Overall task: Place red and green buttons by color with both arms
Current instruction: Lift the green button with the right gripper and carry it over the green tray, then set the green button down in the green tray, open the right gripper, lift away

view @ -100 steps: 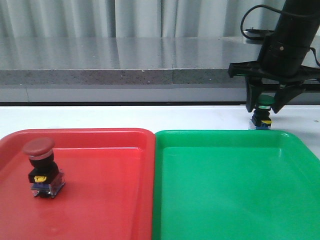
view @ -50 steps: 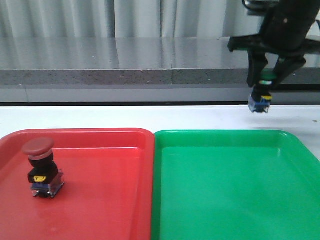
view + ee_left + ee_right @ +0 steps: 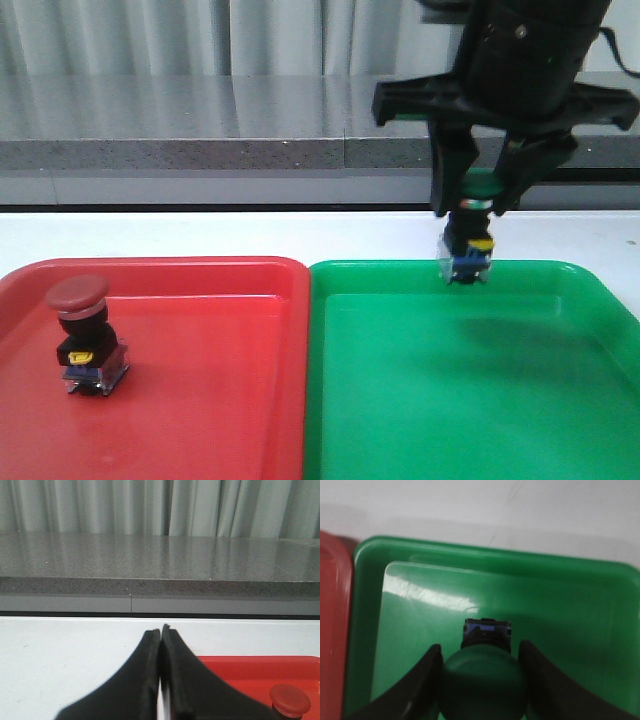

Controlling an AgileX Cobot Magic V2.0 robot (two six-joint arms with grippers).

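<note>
The red button point(image 3: 84, 333) stands upright in the red tray point(image 3: 200, 400), at its left; its cap also shows in the left wrist view point(image 3: 290, 700). My right gripper point(image 3: 474, 205) is shut on the green button point(image 3: 468, 245) and holds it in the air above the far edge of the green tray point(image 3: 470, 400). In the right wrist view the green cap point(image 3: 484, 684) sits between the fingers, over the green tray point(image 3: 420, 630). My left gripper point(image 3: 161, 630) is shut and empty, over the white table beside the red tray point(image 3: 240, 667).
The two trays lie side by side on the white table point(image 3: 200, 235), red left, green right. A grey stone ledge point(image 3: 200, 120) and curtains run along the back.
My right gripper has lifted the green button off the table behind the green tray and carried it left and toward the camera, over the tray's far edge. The red button has not moved.
</note>
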